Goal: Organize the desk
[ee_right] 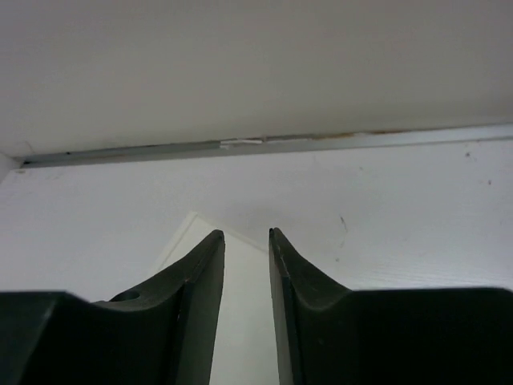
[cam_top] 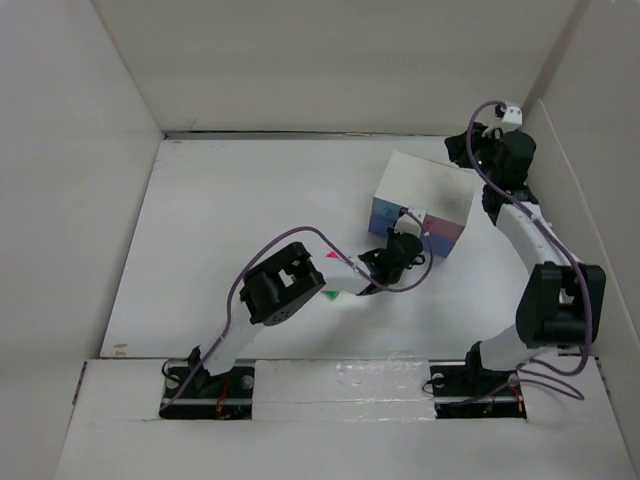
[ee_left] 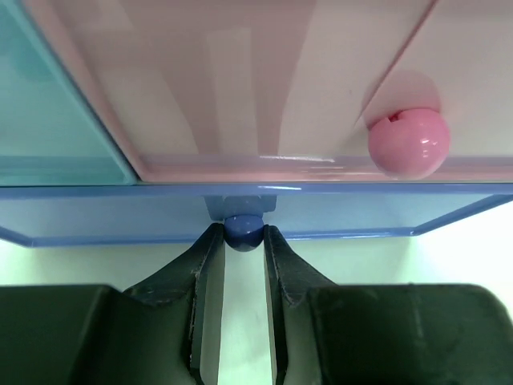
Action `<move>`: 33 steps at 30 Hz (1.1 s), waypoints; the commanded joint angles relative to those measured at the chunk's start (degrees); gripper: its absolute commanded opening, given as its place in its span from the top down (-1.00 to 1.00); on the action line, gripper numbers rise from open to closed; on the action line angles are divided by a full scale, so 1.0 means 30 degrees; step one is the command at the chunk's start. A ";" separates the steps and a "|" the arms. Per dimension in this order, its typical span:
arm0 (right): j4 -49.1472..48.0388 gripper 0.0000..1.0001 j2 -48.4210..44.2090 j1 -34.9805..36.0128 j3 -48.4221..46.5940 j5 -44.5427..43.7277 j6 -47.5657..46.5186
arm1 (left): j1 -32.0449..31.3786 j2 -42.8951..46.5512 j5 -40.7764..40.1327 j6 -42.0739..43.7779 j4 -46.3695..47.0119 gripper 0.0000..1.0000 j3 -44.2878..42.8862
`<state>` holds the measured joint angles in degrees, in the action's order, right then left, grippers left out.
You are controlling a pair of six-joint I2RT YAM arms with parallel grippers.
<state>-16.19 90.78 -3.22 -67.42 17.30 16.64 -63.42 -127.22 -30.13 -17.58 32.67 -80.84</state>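
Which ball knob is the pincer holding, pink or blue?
The blue knob, pinched by the left pincer; the pink knob sits untouched, up to the right.

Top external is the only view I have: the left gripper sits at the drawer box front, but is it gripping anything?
Observer: Yes. The left wrist view shows the left gripper shut on the small blue knob of the blue drawer.
Operator: What's beside that knob?
Observer: A round pink knob, up and to the right, on a pink drawer front.
Operator: And the right gripper?
Observer: The right gripper holds nothing; its fingers stand a narrow gap apart, facing the back wall.
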 commanded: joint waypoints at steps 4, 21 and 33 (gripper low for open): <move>-0.1022 0.97 -0.4266 0.2092 0.3914 -0.0845 -0.0247 | 0.1069 -0.1127 -0.0154 0.1176 0.1214 1.00 -0.3901; -0.0142 1.00 -0.8613 0.3389 0.9523 -0.2456 -0.0363 | 0.1071 0.0160 0.0112 0.0207 0.2353 1.00 -0.1355; -0.0903 1.00 -0.7118 0.4358 1.0022 -0.2340 -0.0158 | 0.1071 0.0687 0.0141 0.0178 0.2764 1.00 -0.0623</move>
<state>-16.01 68.16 9.93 -38.04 10.72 16.29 -60.55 -130.67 -28.42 -16.62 37.39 -83.35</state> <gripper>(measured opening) 0.009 0.166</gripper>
